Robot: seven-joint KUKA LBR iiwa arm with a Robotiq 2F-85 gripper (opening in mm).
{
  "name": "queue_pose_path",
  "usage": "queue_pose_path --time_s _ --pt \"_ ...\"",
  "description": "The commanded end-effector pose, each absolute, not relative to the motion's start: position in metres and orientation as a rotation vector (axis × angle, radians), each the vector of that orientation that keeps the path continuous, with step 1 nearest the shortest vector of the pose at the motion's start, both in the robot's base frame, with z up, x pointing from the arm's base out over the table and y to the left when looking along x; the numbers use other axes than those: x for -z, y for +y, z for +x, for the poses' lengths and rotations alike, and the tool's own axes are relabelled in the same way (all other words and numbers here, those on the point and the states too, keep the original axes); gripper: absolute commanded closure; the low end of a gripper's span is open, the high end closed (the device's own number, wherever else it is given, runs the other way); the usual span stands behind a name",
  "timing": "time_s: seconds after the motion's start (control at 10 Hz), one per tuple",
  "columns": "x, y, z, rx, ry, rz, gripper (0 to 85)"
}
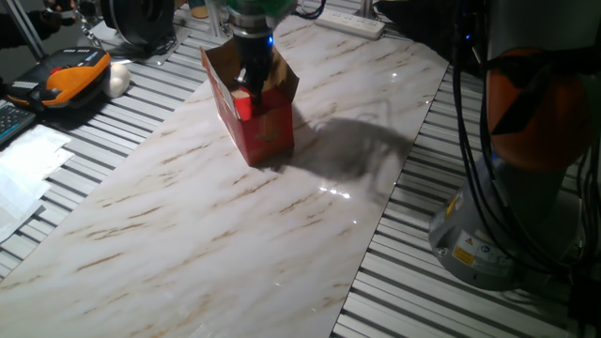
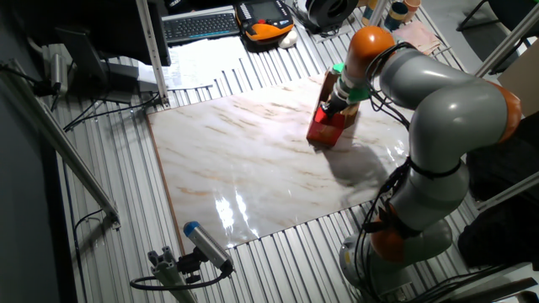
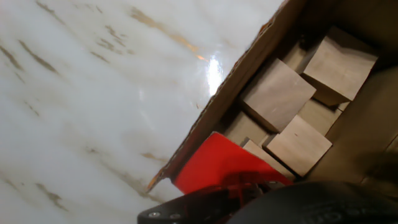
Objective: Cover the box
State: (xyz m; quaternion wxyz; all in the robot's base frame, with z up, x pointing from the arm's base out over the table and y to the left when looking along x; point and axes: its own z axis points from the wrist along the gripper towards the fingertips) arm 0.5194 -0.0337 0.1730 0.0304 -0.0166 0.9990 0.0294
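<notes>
The box (image 1: 263,131) is a small red carton standing upright on the marble-patterned board (image 1: 235,235), its brown-lined flaps raised; it also shows in the other fixed view (image 2: 324,130). My gripper (image 1: 250,83) reaches down into its open top, fingers close together at a red flap (image 1: 244,105) bent inward. In the hand view the box's brown wall (image 3: 249,62) encloses several brown blocks (image 3: 277,93), and the red flap (image 3: 217,158) lies against my dark gripper (image 3: 249,186) at the bottom edge. In the other fixed view the gripper (image 2: 337,105) sits on top of the box.
An orange-and-black device (image 1: 75,75) and papers lie at the left on the slatted table. A white power strip (image 1: 352,23) lies at the back. A keyboard (image 2: 202,25) sits beyond the board. The robot base (image 1: 507,225) stands at the right.
</notes>
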Motion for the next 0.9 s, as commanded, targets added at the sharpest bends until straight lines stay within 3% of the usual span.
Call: queue_pose_path --time_s 0.0,0.3,0.8 --pt "-0.182 -0.034 0.520 -0.103 3.091 -0.048 85.0" --pt "-0.222 -0.034 0.514 -0.118 3.140 -0.025 85.0" --pt "-0.248 -0.036 0.511 -0.113 3.143 0.009 85.0"
